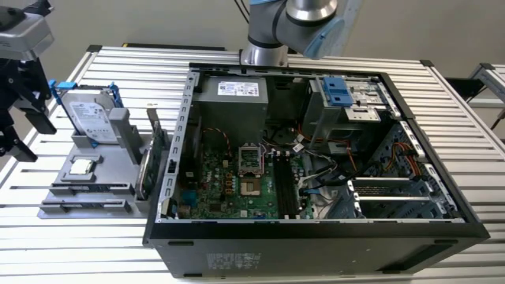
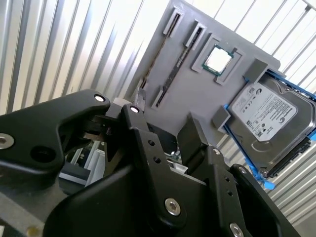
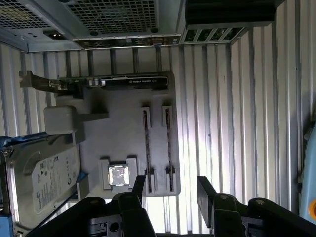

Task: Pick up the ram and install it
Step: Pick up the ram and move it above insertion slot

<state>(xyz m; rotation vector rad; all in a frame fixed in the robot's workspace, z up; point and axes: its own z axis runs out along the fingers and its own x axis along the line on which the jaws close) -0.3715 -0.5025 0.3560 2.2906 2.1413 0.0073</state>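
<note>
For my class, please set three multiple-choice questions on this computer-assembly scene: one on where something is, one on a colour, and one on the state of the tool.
1. In the exterior view, where is the grey parts tray relative to the computer case?
A) on its left
B) inside it
C) on its right

2. What colour is the frame around the hard drive?
A) red
B) blue
C) yellow

3. How is the tool?
A) shut on a ram stick
B) shut on the hard drive
C) open and empty

Answers:
1 A: the tray stands outside the case, on the exterior view's left.
2 B: blue edges show around the drive.
3 C: in the first wrist view its fingers stand apart with nothing between them, and the ram sticks lie in the tray.
</note>
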